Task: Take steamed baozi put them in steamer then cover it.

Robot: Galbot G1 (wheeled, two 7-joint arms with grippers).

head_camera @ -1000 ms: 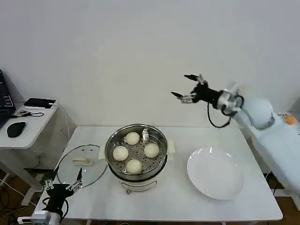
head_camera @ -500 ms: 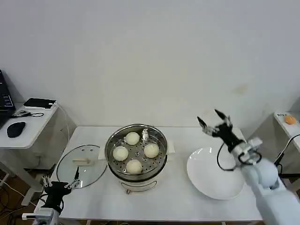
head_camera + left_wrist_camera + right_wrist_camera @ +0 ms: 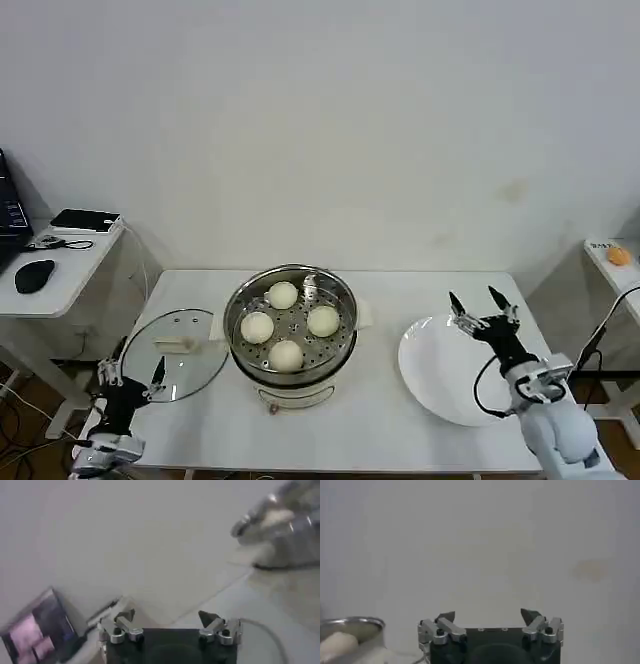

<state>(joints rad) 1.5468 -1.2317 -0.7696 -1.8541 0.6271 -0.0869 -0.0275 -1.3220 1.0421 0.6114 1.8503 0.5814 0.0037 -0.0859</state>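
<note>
Your left gripper (image 3: 128,374) is spread open and empty, just beside the near edge of the cover (image 3: 173,353). The steamer (image 3: 291,325), holding four steamed baozi (image 3: 286,355), sits beyond it. Your right gripper (image 3: 478,304) gapes empty above the white plate (image 3: 450,385).

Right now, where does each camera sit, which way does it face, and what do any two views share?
Head view: on the robot's head, looking forward and down at the table; the left gripper by the cover and the right gripper over the white plate show.
Left wrist view: on the left arm, facing the wall past its open left gripper, with the steamer at the right edge.
Right wrist view: on the right arm, facing the wall over its open right gripper.
Shared: all three show the steamer.
</note>
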